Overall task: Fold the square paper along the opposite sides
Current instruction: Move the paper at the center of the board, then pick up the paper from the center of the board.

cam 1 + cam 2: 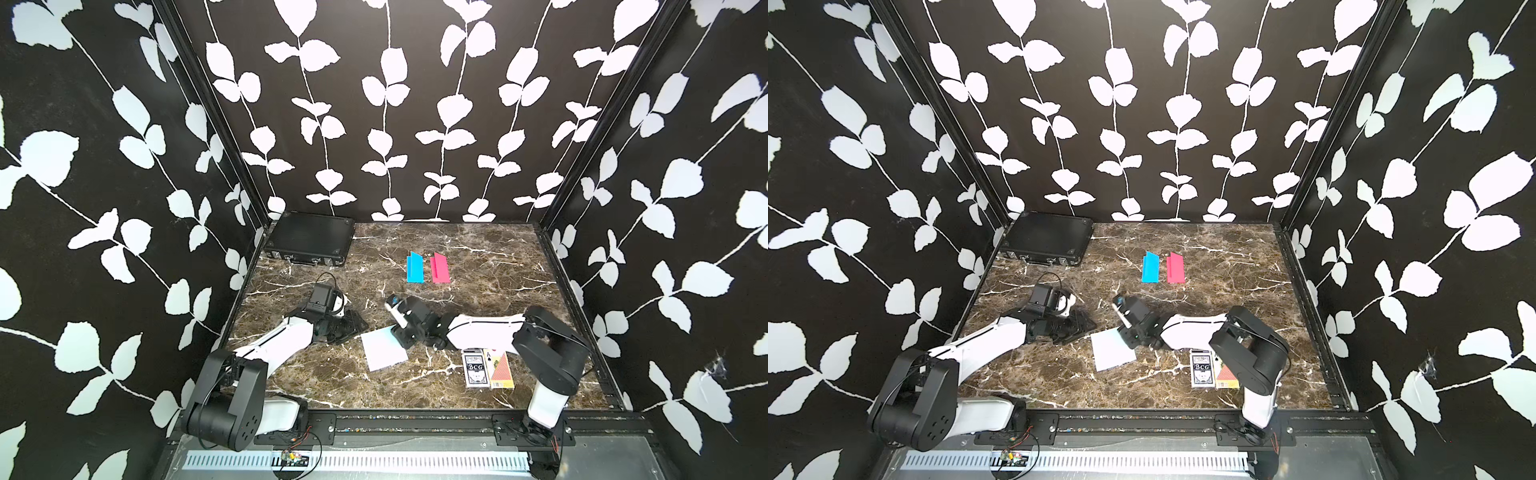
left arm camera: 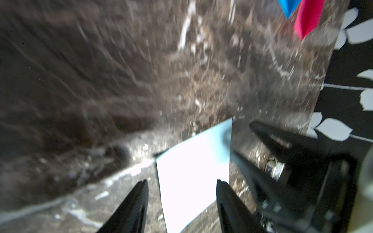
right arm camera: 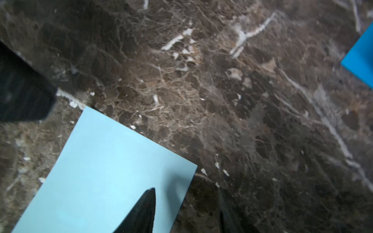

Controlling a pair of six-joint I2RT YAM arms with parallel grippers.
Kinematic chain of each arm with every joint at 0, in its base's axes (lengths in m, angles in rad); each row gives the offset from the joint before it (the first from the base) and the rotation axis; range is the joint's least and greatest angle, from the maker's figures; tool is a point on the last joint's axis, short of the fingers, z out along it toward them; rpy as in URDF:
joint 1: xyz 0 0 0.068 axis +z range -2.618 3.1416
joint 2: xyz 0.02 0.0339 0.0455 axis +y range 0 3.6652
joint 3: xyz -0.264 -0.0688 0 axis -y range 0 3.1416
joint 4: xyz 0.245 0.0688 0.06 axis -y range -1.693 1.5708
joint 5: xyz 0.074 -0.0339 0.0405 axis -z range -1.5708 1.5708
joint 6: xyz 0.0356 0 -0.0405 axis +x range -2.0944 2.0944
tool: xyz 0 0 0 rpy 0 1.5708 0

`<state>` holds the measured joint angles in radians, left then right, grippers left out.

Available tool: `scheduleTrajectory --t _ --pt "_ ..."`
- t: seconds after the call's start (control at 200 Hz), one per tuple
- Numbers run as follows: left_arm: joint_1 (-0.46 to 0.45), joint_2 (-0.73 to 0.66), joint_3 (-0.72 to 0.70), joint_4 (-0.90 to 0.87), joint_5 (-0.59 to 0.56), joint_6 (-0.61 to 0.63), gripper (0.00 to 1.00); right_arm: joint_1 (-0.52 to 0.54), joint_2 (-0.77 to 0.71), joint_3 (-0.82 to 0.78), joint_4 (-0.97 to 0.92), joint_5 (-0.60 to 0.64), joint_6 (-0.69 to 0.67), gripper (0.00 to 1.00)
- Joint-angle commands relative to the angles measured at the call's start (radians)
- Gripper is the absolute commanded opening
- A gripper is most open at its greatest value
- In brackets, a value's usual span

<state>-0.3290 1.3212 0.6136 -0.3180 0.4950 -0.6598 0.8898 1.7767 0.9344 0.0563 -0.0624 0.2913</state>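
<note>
— Between the two black fingers (image 2: 140,201) of the left claw (image 2: 182,181), what shows?

— Pale blue paper (image 2: 191,177), lying flat on the marble table (image 2: 121,80). That claw is released, its fingers spread to either side of the paper's corner in the wrist view; whether they touch it I cannot tell.

— And the right claw (image 3: 185,189)?

— Released too. One finger (image 3: 145,209) hangs over the paper, its partner over bare marble just past the edge, where a thin shadow runs.

— Where does the paper sit overall?

— Near the front middle of the table, between the two claws, which face each other across its far side in both top views. The right claw hides its far right corner.

— What else is around?

— A black-and-white card box (image 1: 476,368) and a red card box (image 1: 500,368) lie side by side just right of the paper; the right arm (image 1: 482,328) crosses above their far ends. Farther back, well apart, a folded blue sheet (image 1: 414,268) and a folded pink one (image 1: 439,269) lie next to each other. A black case (image 1: 309,243) fills the far left corner.
</note>
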Motion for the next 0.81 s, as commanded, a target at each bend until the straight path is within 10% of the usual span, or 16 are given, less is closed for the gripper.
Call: scheduleTrajectory --t 0.0,0.8 --pt "-0.023 0.010 0.055 -0.111 0.042 0.015 0.58 -0.085 -0.049 -0.066 0.067 -0.314 0.239 0.49" --pt "-0.068 0.256 0.104 -0.062 0.071 0.067 0.71 -0.068 0.043 -0.123 0.066 -0.443 0.282 0.43"
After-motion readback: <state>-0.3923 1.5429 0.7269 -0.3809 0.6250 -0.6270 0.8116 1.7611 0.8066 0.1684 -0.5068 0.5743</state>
